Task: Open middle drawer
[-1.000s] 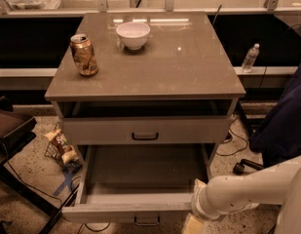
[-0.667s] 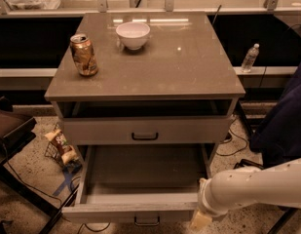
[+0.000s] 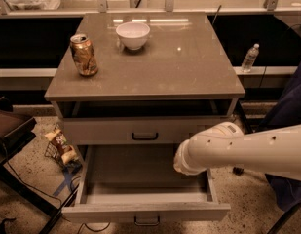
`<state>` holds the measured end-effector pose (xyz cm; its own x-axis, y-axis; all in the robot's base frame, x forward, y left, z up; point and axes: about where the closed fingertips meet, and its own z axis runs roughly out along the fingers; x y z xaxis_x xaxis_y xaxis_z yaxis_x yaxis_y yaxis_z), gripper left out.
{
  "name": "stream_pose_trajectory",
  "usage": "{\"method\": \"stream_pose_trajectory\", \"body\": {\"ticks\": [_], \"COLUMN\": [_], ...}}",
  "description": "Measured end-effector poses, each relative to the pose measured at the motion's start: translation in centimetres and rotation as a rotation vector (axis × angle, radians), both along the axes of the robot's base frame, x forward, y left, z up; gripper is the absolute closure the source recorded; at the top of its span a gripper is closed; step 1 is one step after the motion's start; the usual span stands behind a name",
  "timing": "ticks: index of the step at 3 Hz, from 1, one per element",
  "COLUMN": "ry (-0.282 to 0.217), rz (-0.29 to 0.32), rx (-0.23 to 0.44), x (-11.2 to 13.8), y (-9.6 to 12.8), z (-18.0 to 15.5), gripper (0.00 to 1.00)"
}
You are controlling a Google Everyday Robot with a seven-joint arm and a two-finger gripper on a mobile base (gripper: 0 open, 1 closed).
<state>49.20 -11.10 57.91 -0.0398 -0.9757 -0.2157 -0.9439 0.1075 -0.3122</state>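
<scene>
The middle drawer [image 3: 145, 211] is pulled far out of the grey cabinet. It is wide and shallow, its plain grey inside [image 3: 135, 172] is bare, and a small dark bar handle [image 3: 146, 222] sits at the centre of its front. My white arm reaches in from the right. Its gripper end [image 3: 181, 161] hangs over the right side of the open drawer, above the inside, and touches nothing that I can see. The drawer above [image 3: 144, 130] is shut. The lowest drawer is hidden under the open one.
On the cabinet top [image 3: 189, 67] stand a crushed drink can [image 3: 84, 55] at the left and a white bowl [image 3: 133, 35] at the back. A snack bag [image 3: 60, 145] lies on the floor at the left. A water bottle [image 3: 250, 57] stands at the right. A dark chair [image 3: 9, 130] is at the far left.
The arm has lifted from the drawer's front right corner and moved up and back over the drawer's right side. The drawer has stayed pulled out.
</scene>
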Motion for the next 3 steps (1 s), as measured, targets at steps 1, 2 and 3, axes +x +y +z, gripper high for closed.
{"method": "stream_pose_trajectory", "body": {"ticks": [1, 2, 3], "ry": [-0.005, -0.006, 0.001], "rz": [0.029, 0.018, 0.021], "rx": [0.118, 0.173, 0.176], "x": [2.5, 1.8, 1.9], "y": [3.8, -1.2, -0.7], "z": [-0.1, -2.9, -3.2], "gripper": [0.95, 1.00, 1.00]}}
